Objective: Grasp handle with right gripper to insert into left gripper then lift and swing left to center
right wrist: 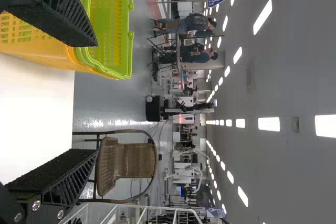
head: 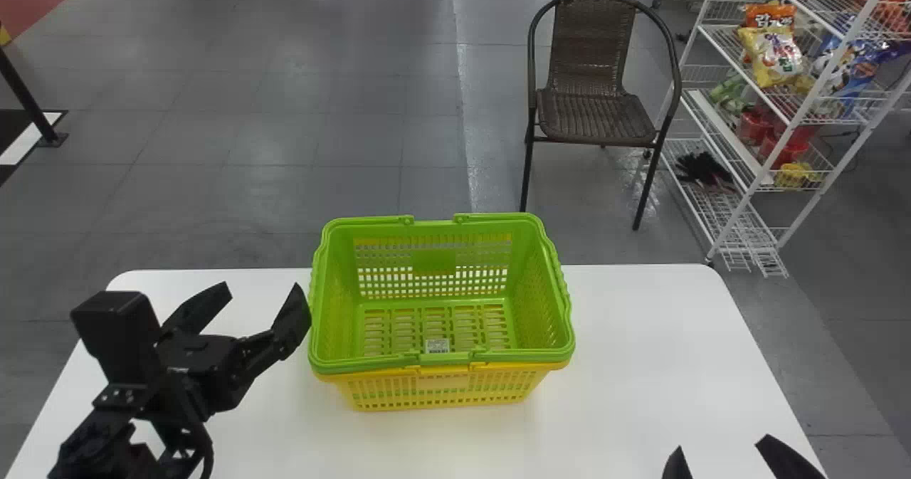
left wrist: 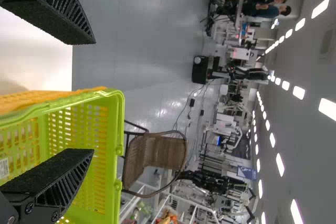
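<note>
A left tool (head: 263, 288) and a right tool (head: 723, 443) flank a pair of nested shopping baskets at a white worktop (head: 640, 322), both with their black fingers spread wide apart. The green basket (head: 331, 322) sits upright inside the yellow basket (head: 441, 386), which stands on the worktop to the right of the left tool, and ahead and to the left of the right tool. The handle (head: 512, 356) of the green basket lies folded down along its rim, with its near stretch on the side facing the robot. The left tool is poised just beside the green basket's left side, one fingertip overlapping its edge in the head view; whether the two touch cannot be told. The right tool is at the near edge of that view, toward the worktop's right side and well apart from the baskets. A white label (head: 437, 345) shows inside the green basket, to the right of the left tool. On the gray floor (head: 285, 130), well beyond both tools, stands a brown woven chair (head: 598, 116); to its right, a white wire rack (head: 802, 109) carries snack bags (head: 772, 55), far ahead of the right tool.
</note>
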